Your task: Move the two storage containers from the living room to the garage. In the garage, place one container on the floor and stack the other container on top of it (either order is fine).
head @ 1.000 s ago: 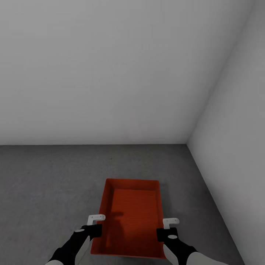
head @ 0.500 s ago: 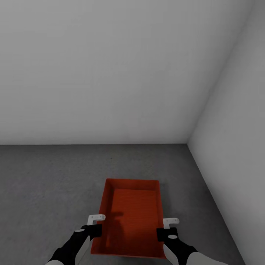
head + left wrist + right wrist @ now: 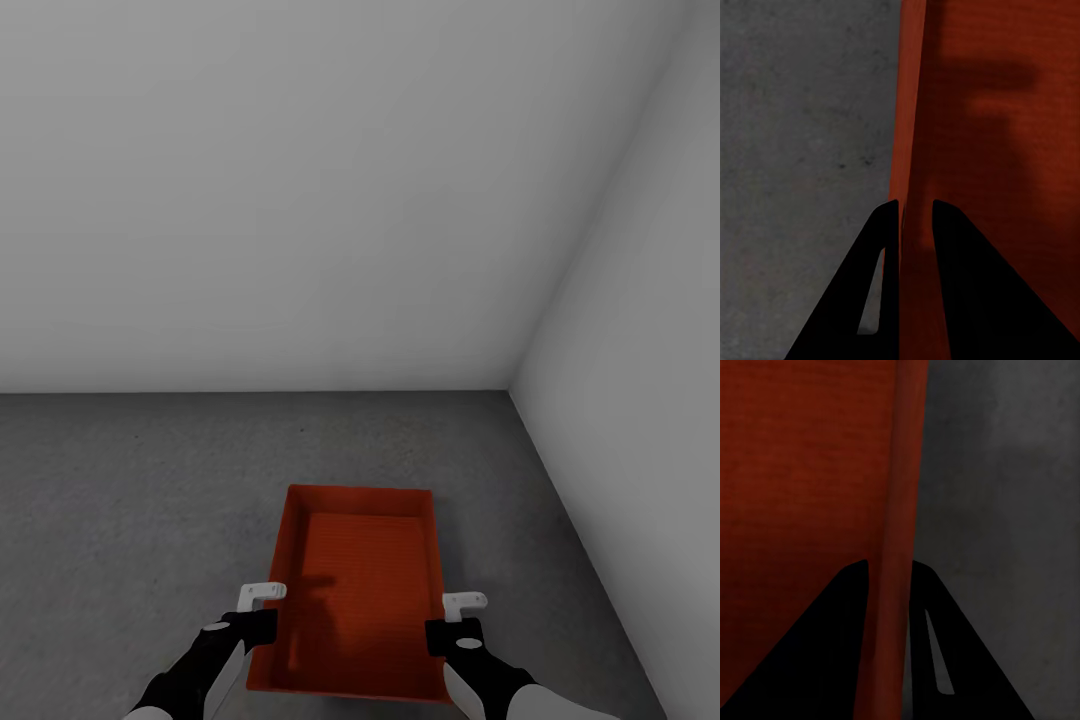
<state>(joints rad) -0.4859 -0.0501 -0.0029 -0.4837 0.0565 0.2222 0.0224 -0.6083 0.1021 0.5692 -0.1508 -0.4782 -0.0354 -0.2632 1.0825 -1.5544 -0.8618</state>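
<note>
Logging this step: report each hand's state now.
Left hand: closed on the storage container's left wall.
Right hand: closed on the same container's right wall.

Dim, even, soft render light; pale walls (image 3: 300, 180) without glare. A blurry gripper shadow lies inside the bin (image 3: 360, 590). Wrist views dark, fingers (image 3: 881, 285) silhouetted.
</note>
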